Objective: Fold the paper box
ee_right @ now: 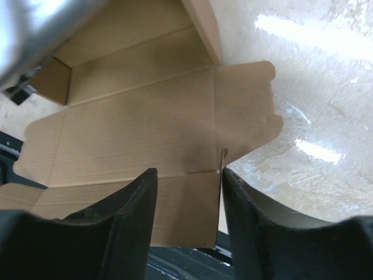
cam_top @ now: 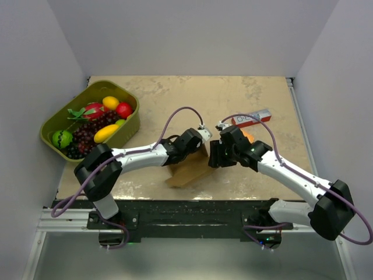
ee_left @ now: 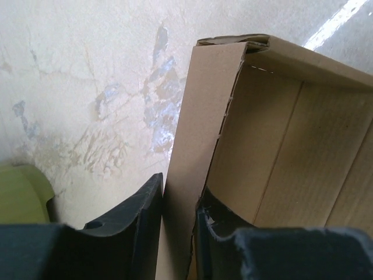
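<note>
One brown paper box (cam_top: 187, 171), walls half-raised.

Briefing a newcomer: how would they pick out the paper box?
On the tan table, look at the middle, toward the near edge. The paper box is the plain brown cardboard with flaps; unlike the red-and-white carton behind it, it bears no print.

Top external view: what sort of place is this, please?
Probably a robot test cell in a lab: plain white walls enclose a worn table, two robot arms are bolted at its near edge, and a green tray holds toy-looking fruit.
</note>
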